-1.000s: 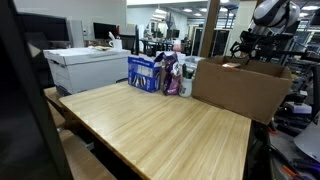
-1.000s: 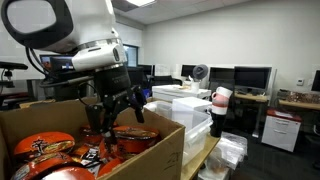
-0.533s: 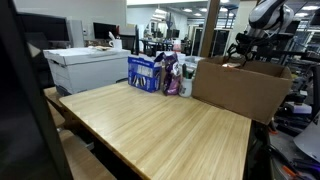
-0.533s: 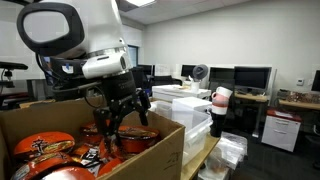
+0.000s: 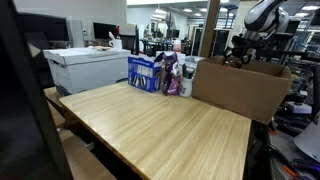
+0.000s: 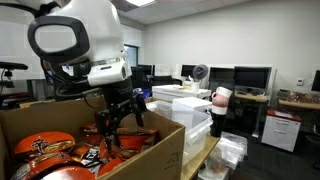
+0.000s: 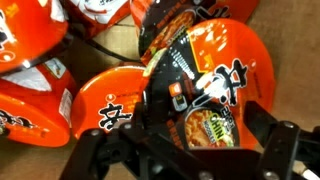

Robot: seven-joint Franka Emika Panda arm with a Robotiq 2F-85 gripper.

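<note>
A large cardboard box (image 5: pixel 238 88) stands at the far right of the wooden table and holds several orange-red instant noodle bowls (image 6: pixel 44 148). My gripper (image 6: pixel 120 128) hangs inside the box opening, just above the bowls (image 6: pixel 128 138) near its front corner. In the wrist view the gripper (image 7: pixel 186 142) is open, its two dark fingers (image 7: pixel 284 146) spread either side of a noodle bowl (image 7: pixel 205 85) with a black and orange lid. Nothing is held. In an exterior view the gripper (image 5: pixel 241 50) shows small above the box rim.
A wooden table (image 5: pixel 160 130) fills the foreground, with a blue package (image 5: pixel 145 72) and colourful packets (image 5: pixel 172 72) beside the box. A white lidded box (image 5: pixel 86 68) stands behind. White boxes (image 6: pixel 186 108) and desks with monitors (image 6: pixel 252 76) lie beyond the cardboard box (image 6: pixel 150 160).
The arm has swung slightly sideways and the gripper has sunk a little closer to the bowls. The jaws stay open; the noodle bowl by the gripper has tilted.
</note>
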